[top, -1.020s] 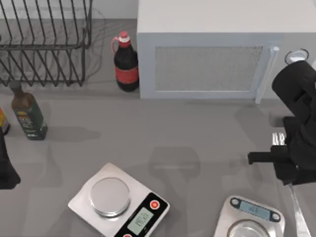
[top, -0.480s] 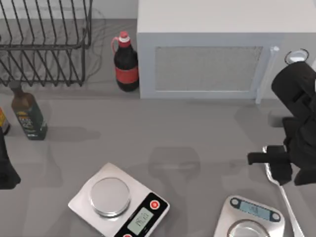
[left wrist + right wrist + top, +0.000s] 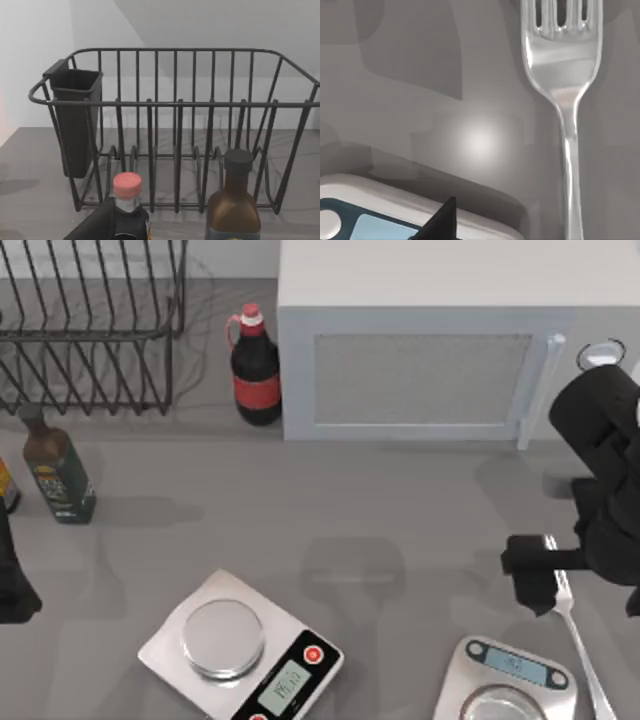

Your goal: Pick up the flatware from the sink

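fork point(image 3: 563, 60) shiny silver | microwave point(image 3: 440, 335) white | rack point(image 3: 175, 130) black wire

Just right of the round-plate scale point(image 3: 505, 683), the fork point(image 3: 578, 645) lies on the bench point(image 3: 380, 510), its head under the right gripper point(image 3: 570, 575).

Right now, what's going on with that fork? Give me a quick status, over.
Right gripper above the fork, not holding it. Fork flat on the counter, close beside the glass-topped scale. Left arm parked at the table's left edge.
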